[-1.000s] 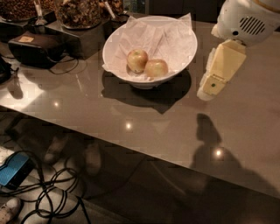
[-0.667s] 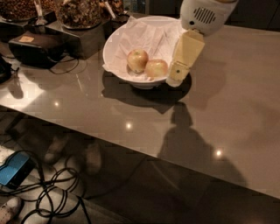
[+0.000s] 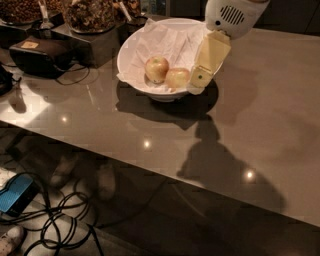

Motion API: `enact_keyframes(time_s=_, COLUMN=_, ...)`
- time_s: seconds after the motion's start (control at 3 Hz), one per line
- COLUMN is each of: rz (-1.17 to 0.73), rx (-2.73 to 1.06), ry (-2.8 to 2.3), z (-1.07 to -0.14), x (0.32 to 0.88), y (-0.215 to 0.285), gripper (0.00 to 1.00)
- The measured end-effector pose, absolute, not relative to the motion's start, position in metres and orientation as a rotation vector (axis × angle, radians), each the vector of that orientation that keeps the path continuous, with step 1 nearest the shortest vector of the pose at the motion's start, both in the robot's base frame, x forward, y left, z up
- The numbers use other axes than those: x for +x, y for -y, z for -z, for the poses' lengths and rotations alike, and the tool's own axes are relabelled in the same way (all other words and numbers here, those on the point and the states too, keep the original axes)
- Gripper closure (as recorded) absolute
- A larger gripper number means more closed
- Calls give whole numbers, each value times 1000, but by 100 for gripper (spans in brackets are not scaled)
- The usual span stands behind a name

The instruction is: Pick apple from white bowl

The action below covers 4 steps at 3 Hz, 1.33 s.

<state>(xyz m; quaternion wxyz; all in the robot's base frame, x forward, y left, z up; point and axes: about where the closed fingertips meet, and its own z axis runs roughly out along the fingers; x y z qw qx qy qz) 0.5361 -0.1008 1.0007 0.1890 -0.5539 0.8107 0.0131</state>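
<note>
so, far left on the floor there's a blue thing (image 3: 17, 192) next to a tangle of black cables (image 3: 60, 225). up on the grey table (image 3: 280, 110), a black boxy device (image 3: 42, 52) sits near the left edge. behind it, along the back, are containers of what looks like nuts or snacks (image 3: 90, 12). next over is the white bowl (image 3: 162, 94), lined with crumpled white paper (image 3: 165, 40), with two fruits in it that touch each other. a paler yellow apple with a red blush (image 3: 156, 68) is on the left. the apple (image 3: 177, 77), the more evenly orange-red one, is on the right, toward the bowl's front right. the gripper (image 3: 199, 80) hangs down from the white wrist housing (image 3: 232, 15) at the top, its yellowish tip at the bowl's right rim, just beside the apple on its right. honestly can't tell from this angle whether it's spread or closed up. the arm's dark shadow (image 3: 220, 160) falls on the table in front of the bowl.
</note>
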Motion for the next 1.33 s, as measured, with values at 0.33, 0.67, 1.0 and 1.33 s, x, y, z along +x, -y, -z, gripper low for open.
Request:
enact_keyframes(time_s=0.33, rz=-105, rx=-1469, ry=-2332, z=-999, x=563, y=95, gripper=0)
enact_keyframes(time_s=0.67, rz=-156, rx=-1395, ry=-2384, z=-998, x=586, y=89, gripper=0)
enact_keyframes(time_s=1.0, rz=-179, rx=-1335, ry=-2421, z=-995, x=604, y=88, gripper=8)
enact_keyframes(time_s=1.33, rz=-196, rx=-1292, ry=-2453, z=-990, x=614, y=89, gripper=13)
